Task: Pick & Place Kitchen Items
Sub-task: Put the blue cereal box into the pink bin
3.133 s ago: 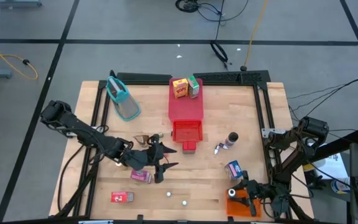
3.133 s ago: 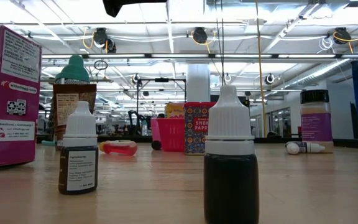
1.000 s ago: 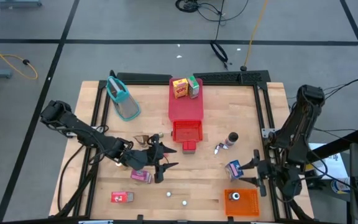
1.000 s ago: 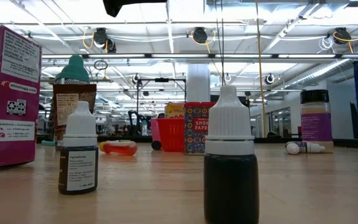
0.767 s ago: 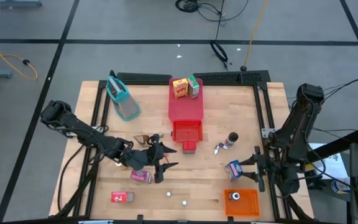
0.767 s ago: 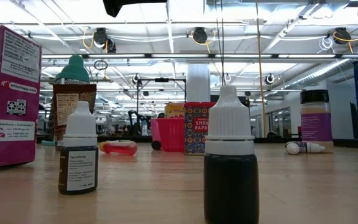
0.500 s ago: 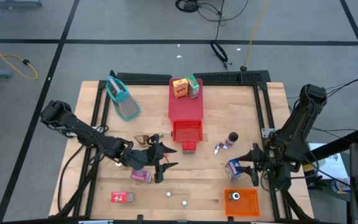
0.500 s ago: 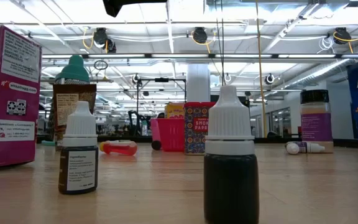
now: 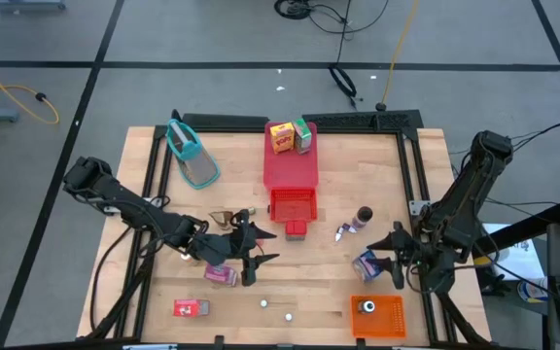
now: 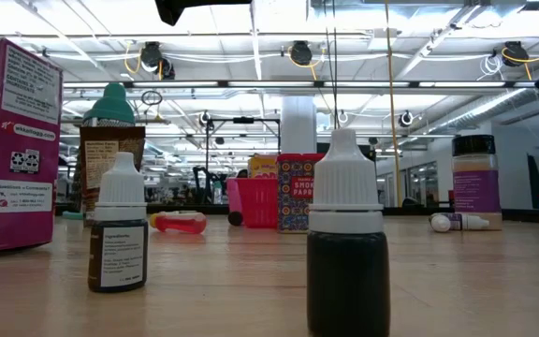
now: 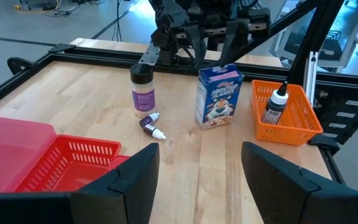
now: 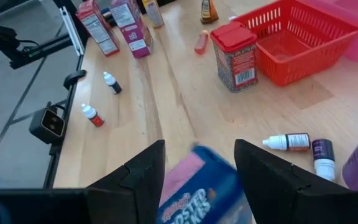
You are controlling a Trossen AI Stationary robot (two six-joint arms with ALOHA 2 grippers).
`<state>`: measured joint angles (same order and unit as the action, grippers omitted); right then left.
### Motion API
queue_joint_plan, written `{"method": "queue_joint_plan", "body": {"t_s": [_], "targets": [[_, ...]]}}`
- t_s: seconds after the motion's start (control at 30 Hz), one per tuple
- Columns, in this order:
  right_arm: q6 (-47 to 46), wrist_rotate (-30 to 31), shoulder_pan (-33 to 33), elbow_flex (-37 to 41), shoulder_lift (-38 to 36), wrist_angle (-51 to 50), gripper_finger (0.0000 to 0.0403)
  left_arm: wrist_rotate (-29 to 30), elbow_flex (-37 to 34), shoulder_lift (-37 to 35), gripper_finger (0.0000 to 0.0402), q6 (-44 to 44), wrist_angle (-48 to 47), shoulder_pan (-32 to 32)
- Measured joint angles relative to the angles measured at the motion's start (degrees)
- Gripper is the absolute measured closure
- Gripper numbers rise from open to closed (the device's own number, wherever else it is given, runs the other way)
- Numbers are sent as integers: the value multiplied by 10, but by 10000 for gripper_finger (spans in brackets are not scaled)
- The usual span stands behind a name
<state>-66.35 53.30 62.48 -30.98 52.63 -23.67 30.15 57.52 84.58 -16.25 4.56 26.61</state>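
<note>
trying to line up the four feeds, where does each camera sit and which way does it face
High view: above the table, looking straight down; both arms show, left pincer, right pincer at the blue carton.
Low view: at table-top height, looking level past a dropper bottle; an arm part shows at the top edge.
Left wrist view: looks across the table to the orange bin; own fingers show.
Right wrist view: looks past own fingers at the carton.
Shared: both wrist views and the high view show the blue carton.

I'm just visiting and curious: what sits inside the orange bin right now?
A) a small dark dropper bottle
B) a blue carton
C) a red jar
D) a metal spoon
A: a small dark dropper bottle with a black tip stands alone in the orange bin.
</note>
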Motion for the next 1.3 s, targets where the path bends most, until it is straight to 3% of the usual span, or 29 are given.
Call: {"method": "queue_joint_plan", "body": {"t_s": [0.27, 0.6, 0.73, 0.93, 1.3], "targets": [[-59, -22, -2, 1, 0, -62, 218, 0, 0, 0, 174, 0, 0, 0], [-82, -67, -21, 40, 0, -6, 225, 0, 0, 0, 174, 0, 0, 0], [-76, -67, -22, 43, 0, -3, 272, 0, 0, 0, 174, 0, 0, 0], [-59, -69, -22, 43, -2, 0, 390, 0, 0, 0, 174, 0, 0, 0], [46, -79, -58, 28, -16, 45, 401, 0, 0, 0, 174, 7, 0, 0]]}}
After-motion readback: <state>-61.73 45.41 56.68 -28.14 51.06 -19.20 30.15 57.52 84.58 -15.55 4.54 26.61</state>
